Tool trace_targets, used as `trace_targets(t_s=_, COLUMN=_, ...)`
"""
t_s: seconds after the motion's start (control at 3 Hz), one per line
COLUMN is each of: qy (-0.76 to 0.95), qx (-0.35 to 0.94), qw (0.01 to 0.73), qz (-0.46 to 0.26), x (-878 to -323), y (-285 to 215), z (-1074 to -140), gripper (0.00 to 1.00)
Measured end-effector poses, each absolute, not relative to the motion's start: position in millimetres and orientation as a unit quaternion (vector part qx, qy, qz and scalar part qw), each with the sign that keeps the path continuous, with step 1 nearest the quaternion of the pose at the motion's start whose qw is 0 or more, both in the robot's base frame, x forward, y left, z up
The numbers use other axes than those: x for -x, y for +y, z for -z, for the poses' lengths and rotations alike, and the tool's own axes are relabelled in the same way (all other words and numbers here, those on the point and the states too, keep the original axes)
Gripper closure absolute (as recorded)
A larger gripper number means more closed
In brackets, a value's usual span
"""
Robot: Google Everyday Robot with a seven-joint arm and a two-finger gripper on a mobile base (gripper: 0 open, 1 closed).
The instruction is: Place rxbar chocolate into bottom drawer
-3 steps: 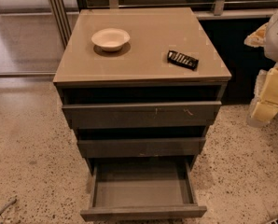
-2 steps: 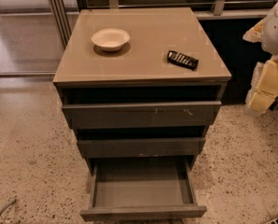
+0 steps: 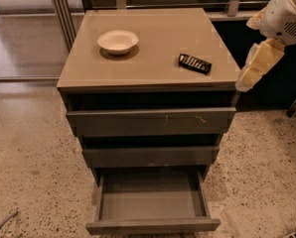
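A: Change since the earlier frames: the gripper (image 3: 245, 81) has come in from the right, up and leftward. It now hangs just off the right edge of the cabinet top (image 3: 158, 71), well above it. Nothing else has shifted.

B: Noted. Scene, near to far?

A: Bottom drawer (image 3: 153, 226) is pulled out toward the camera, inside bare. Above it are the two upper drawers (image 3: 150, 120), both nearly in, with a dark gap over each. On the top, the bar (image 3: 194, 63) lies flat toward the right front, slightly askew. The gripper is near it but apart, not touching. Farther back on the left is a white bowl (image 3: 117, 40), well apart from the bar.

B: Gripper state?

A: It is fully open. It carries nothing that I can see.

B: Step in hand?

A: Judged: approach to the pick. The bar is not yet grasped, so the task is at its start. The drawer standing open saves a step.

B: Next move calls for?

A: Probably carrying the gripper left over the bar, lining it across the bar's short width, then descending to the surface. The bar is thin and flat, so the grasp must go low. The risk is pushing it along instead of lifting it.
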State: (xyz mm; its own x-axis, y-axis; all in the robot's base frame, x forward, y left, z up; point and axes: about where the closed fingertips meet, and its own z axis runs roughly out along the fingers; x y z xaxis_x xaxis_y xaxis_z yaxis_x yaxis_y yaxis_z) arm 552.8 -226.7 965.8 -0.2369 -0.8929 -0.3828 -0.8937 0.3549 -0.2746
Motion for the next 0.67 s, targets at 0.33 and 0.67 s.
trace_targets(t_s=0.33, qy=0.787, qx=0.538, qw=0.301, qz=-0.032, x=-603.3, y=-224.3, z=-957.9, gripper=0.00)
trace_targets(t_s=0.67, qy=0.784, qx=0.510, qw=0.348, qz=-0.062, x=-645.7, y=-220.5, z=-945.4, gripper=0.00)
